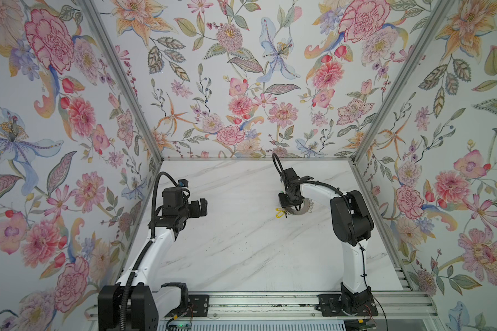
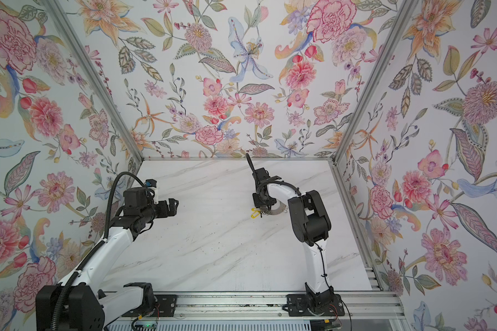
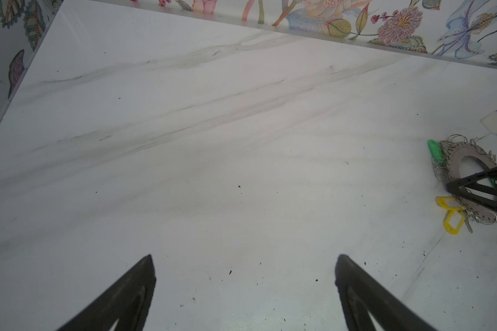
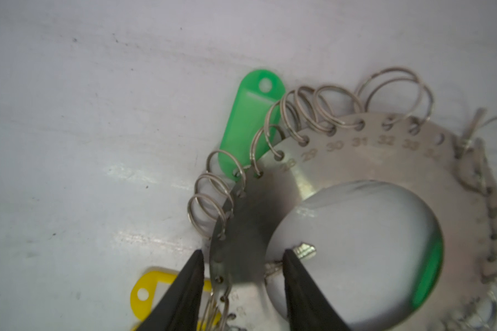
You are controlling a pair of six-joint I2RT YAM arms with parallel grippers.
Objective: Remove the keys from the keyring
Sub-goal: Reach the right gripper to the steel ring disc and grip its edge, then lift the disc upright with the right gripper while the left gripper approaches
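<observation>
The keyring, a flat grey disc with a big centre hole and wire loops round its rim, lies on the marble table at mid right. Keys hang from it by a yellow tag, a green tag and a second green tag under the far rim. A silver key tip pokes into the hole. My right gripper straddles the disc's band, one finger outside the rim and one in the hole, with small gaps showing. My left gripper hovers open and empty, far to the left.
Floral walls close in the table on three sides, and the back wall edge runs just behind the right arm. An aluminium rail with both arm bases runs along the front. Small dark specks dot the table.
</observation>
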